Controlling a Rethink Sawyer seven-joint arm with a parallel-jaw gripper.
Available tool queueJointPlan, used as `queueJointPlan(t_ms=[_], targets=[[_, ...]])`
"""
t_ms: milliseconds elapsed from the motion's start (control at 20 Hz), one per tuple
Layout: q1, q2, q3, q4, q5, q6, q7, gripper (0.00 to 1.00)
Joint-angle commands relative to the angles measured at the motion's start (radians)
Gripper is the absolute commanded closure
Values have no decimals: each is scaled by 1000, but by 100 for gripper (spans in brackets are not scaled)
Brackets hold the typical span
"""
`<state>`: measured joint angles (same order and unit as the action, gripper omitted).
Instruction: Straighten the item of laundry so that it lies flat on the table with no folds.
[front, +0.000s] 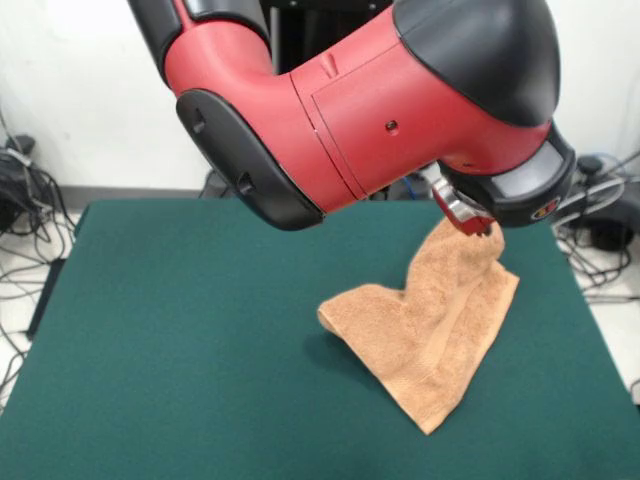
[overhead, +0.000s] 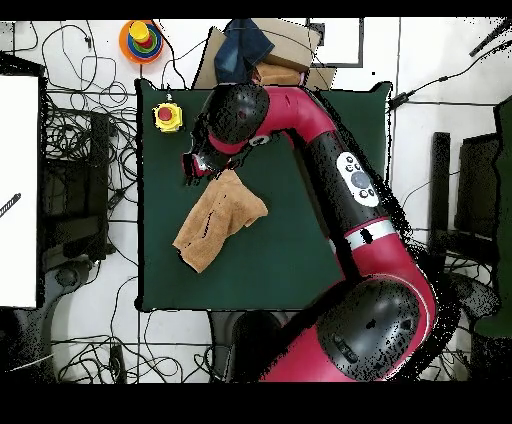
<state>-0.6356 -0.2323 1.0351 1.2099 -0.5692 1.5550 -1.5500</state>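
Observation:
The orange-tan towel (front: 432, 325) lies on the dark green table (front: 180, 330), right of centre in the front view. All of it rests on the table, loosely folded, and its lower end points at the near edge. My gripper (front: 470, 222) is open, above the table. In the overhead view the towel (overhead: 215, 222) lies left of centre on the table (overhead: 300, 250), and the gripper (overhead: 196, 166) is at its upper end.
The red arm (front: 350, 110) spans the top of the front view. In the overhead view a yellow box with a red button (overhead: 167, 116) sits at the table's upper left corner. Cables (overhead: 90, 190) lie on the floor at the left.

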Motion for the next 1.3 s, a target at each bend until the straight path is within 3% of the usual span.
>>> queueJointPlan(t_ms=[50,750,1300], targets=[[223,-72,-217,-235,-211,379,147,0],[239,14,-192,-506,-352,520,-19,0],[258,129,-105,-775,-581,612,-204,0]])
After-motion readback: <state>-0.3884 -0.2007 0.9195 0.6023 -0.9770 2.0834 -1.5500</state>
